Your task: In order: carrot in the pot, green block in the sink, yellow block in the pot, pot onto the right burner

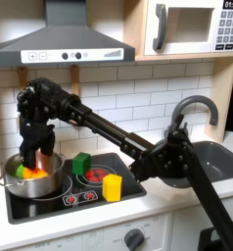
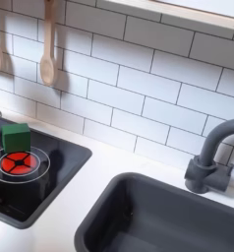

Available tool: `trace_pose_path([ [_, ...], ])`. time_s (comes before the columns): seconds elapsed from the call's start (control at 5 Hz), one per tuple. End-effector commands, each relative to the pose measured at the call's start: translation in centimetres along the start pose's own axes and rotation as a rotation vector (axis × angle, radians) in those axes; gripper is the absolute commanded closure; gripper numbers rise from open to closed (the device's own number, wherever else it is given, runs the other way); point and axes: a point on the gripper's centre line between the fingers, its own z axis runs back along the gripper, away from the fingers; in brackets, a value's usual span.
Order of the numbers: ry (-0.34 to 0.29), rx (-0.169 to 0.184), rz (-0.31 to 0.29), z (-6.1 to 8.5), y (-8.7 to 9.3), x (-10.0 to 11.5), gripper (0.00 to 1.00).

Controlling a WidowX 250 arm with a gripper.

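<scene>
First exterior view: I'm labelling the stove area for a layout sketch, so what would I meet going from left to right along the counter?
Shiny round steel pot → small green cube → red burner ring → bright yellow block → dark arched faucet → dark grey sink basin.

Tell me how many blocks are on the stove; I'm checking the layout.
2. The green block sits beside the pot, near the stove's back edge. The yellow block stands by the front edge, on the first exterior view's right of the red burner. None looks hidden.
</scene>
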Motion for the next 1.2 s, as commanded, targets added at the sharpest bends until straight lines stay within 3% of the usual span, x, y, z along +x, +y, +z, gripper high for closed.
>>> trace_pose_path([
  [0.0, -0.015, -0.038, -0.126, 2.3, -2.7, -1.7, 0.00],
  [0.2, -0.025, -0.055, -0.166, 3.2, -4.3, -2.5, 0.00],
  [0.4, 0.004, -0.058, -0.159, 2.3, -5.1, -3.6, 0.00],
  [0.6, 0.012, -0.065, -0.102, 2.0, -6.1, -4.9, 0.00],
  [1.0, 0.026, -0.067, -0.077, 1.6, -7.9, -6.5, 0.00],
])
